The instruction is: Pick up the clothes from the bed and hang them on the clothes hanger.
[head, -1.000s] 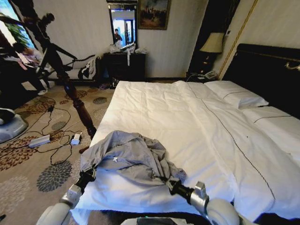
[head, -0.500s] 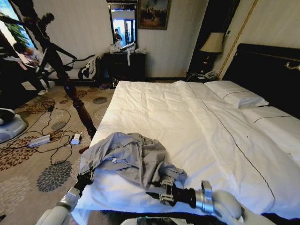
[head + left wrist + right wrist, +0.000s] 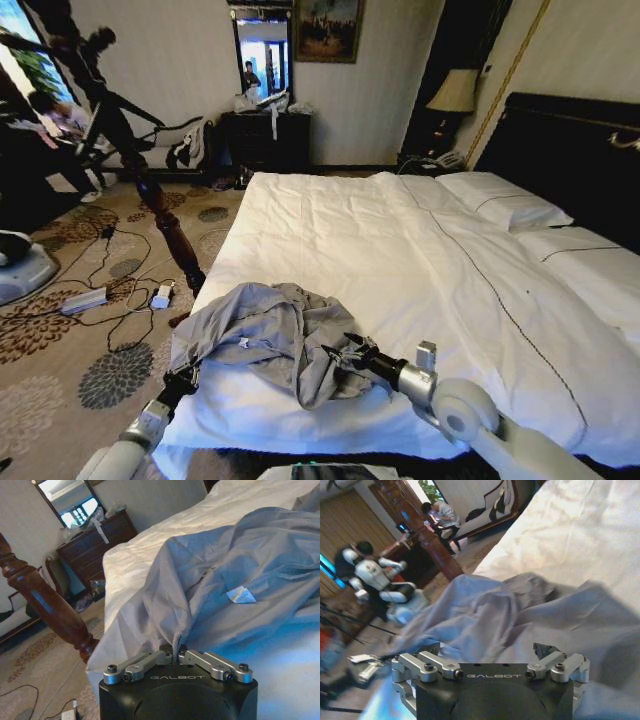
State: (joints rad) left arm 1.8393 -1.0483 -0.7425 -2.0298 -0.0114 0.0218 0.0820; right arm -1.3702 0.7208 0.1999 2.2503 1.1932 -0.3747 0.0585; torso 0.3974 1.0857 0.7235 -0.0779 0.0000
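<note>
One crumpled shirt point(image 3: 270, 335) across bed point(image 3: 400, 260)

Bed point(image 3: 400, 260): large, wrinkled white sheets with a thin dark stripe, black headboard at the robot's right.
Pillows point(image 3: 505, 205): white, against the headboard.
Clothes point(image 3: 270, 335): grey-blue, crumpled in a heap on the bed's near left corner.

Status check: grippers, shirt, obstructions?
Left gripper shut on grey shirt at the bed edge. Right gripper open beside it. Nothing in the way.
</note>
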